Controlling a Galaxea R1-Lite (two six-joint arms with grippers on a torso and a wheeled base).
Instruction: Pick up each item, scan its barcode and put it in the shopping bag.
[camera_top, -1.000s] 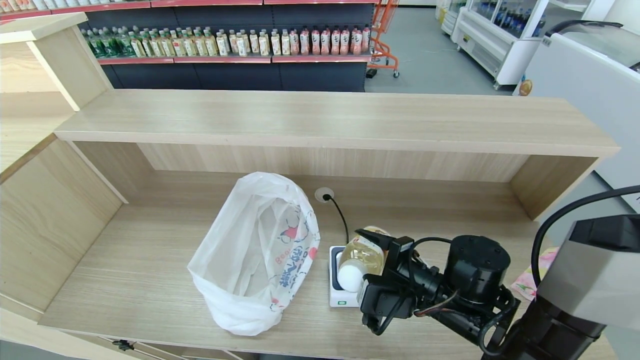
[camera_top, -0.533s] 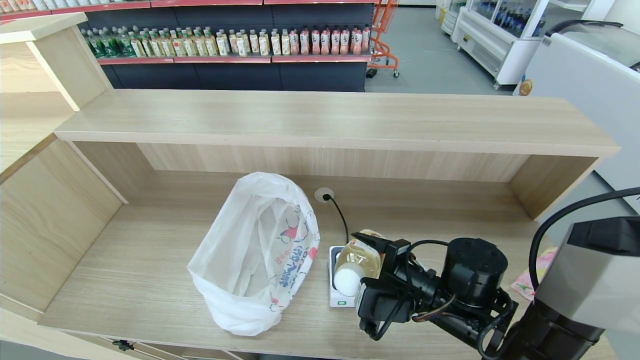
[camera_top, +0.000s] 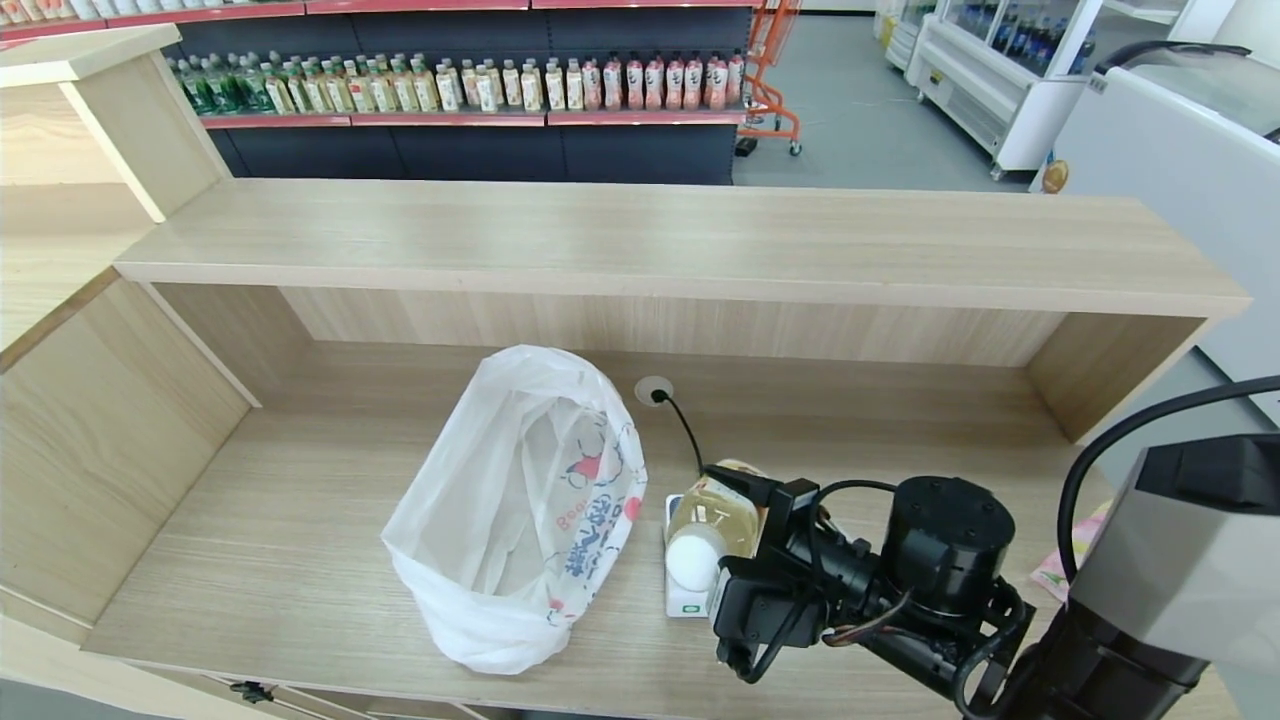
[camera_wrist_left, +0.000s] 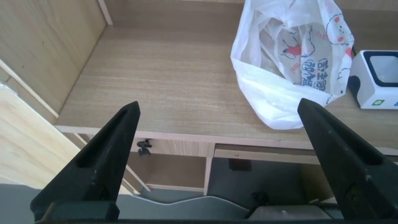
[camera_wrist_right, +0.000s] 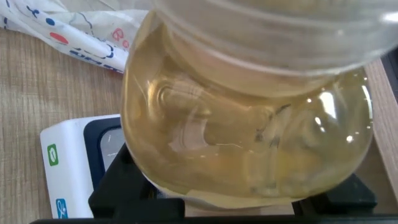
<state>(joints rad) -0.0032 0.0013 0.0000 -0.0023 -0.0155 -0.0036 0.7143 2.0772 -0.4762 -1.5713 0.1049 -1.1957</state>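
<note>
Occluded and cropped items
The bottle (camera_top: 715, 515) in my right claw (camera_top: 735, 535) covers most of the scanner (camera_top: 685, 603); my arm hides part of a pink packet (camera_top: 1058, 570); the right wrist view crops the bottle.

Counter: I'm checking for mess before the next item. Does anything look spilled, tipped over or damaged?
Nothing stands out. The right tool holds the capped bottle over the scanner, the bag stands open beside it, and the counter looks dry.
</note>
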